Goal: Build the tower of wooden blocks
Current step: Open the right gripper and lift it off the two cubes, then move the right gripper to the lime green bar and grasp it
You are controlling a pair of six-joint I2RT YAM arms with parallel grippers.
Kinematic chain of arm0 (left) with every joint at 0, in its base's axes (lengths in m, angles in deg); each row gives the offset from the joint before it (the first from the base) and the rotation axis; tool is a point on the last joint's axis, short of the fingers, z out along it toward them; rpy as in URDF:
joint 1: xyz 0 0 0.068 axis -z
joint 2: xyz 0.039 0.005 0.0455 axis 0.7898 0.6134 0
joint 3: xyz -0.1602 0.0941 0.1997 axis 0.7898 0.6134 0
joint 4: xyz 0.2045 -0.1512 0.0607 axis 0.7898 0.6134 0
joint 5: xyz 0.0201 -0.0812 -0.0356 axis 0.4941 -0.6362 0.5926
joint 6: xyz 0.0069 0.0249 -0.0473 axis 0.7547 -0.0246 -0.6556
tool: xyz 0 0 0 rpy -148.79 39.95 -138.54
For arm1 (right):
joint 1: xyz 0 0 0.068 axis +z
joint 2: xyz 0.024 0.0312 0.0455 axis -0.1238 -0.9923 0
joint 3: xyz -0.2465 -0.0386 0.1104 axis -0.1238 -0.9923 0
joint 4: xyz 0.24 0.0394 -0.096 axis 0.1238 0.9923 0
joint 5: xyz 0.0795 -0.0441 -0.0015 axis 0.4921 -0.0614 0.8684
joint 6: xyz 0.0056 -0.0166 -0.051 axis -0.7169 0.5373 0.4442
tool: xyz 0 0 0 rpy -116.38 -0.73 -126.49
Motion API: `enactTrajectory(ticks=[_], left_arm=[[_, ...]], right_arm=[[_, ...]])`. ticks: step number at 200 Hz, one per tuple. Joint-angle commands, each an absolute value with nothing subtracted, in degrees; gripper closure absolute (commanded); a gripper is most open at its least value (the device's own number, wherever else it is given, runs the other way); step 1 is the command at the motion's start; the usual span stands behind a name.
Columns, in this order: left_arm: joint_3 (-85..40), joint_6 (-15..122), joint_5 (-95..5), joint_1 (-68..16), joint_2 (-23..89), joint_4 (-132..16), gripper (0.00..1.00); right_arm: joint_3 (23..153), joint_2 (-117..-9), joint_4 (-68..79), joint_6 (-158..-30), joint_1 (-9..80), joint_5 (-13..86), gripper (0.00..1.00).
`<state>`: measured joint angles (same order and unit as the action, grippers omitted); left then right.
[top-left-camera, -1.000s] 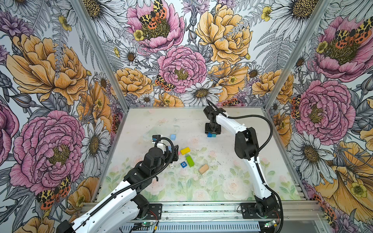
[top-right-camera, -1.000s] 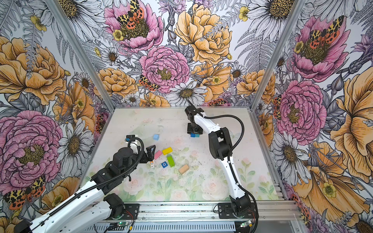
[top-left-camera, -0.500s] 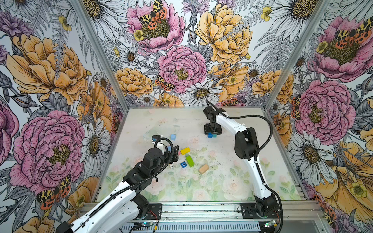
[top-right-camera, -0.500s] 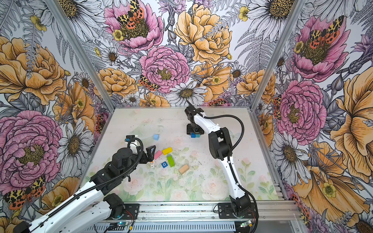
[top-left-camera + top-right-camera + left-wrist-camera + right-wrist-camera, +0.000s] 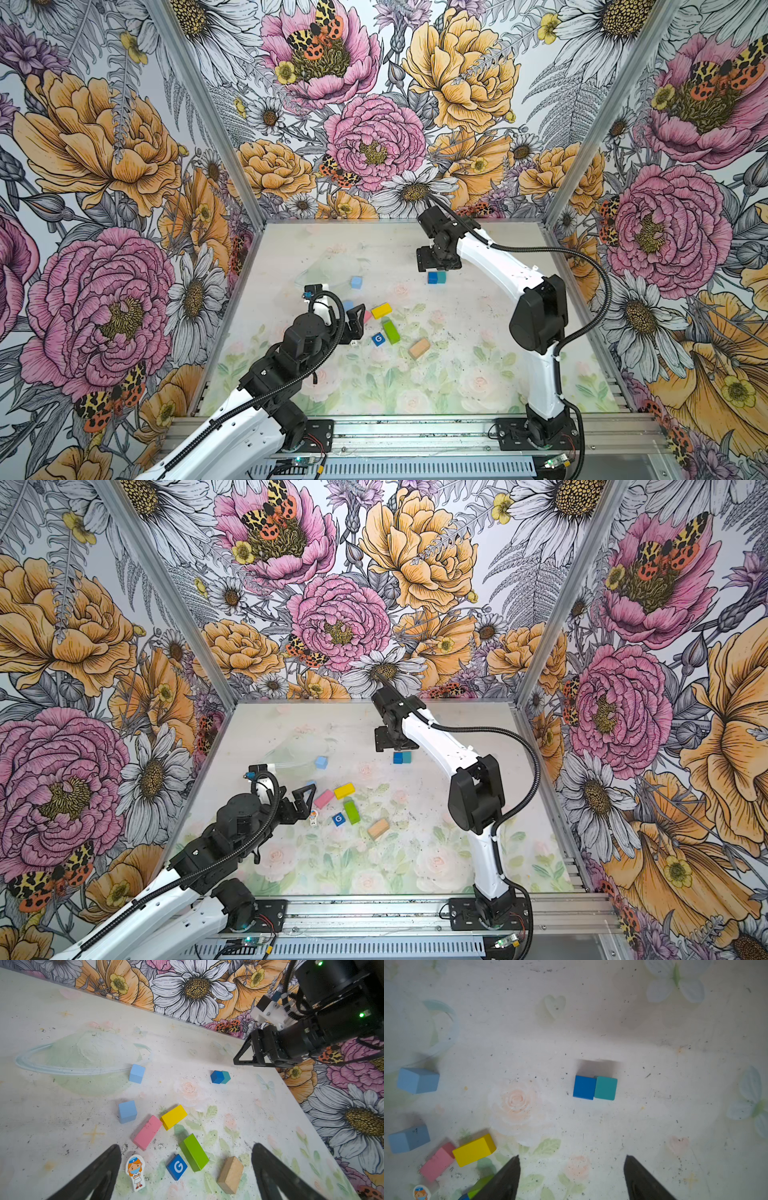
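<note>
All wood blocks lie loose on the table, none stacked. A dark blue cube (image 5: 584,1087) and a teal cube (image 5: 605,1087) touch side by side, with my right gripper (image 5: 572,1157) open and empty just above them (image 5: 438,264). Nearer the front lie a yellow brick (image 5: 173,1116), a pink brick (image 5: 148,1132), a green brick (image 5: 194,1152), a blue G block (image 5: 177,1166), a tan brick (image 5: 230,1175) and the white toy figure (image 5: 135,1172). My left gripper (image 5: 186,1147) stands wide open beside this cluster (image 5: 305,798), holding nothing. Two light blue cubes (image 5: 136,1073) (image 5: 127,1111) sit apart.
The flowered side walls (image 5: 232,266) and back wall (image 5: 374,199) enclose the table. A metal rail (image 5: 415,432) with both arm bases runs along the front. The right arm's elbow (image 5: 538,316) stands over the table's right half.
The right gripper's jaws have spread wider above the dark blue and teal cubes. The left arm has shifted a little to the left, and the blocks have not moved.
</note>
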<state>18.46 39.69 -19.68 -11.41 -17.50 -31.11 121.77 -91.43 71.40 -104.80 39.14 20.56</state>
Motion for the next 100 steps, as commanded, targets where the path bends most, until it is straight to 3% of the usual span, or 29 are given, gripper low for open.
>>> enactTrajectory(ticks=[1, 43, 100], left_arm=[[21.0, 35.3, -17.0, -8.3, -21.3, -27.1, 0.01], [26.5, 29.7, -15.4, -2.9, -29.5, -25.0, 0.01], [31.0, 25.4, -14.7, 0.1, -37.0, -22.8, 0.01]], right_arm=[[111.8, -85.7, 65.3, -108.1, 41.9, 24.1, 0.21], [98.1, -79.4, 57.5, -112.7, 49.4, 26.3, 0.29], [98.6, -84.2, 55.7, -113.8, 56.4, 25.2, 0.33]])
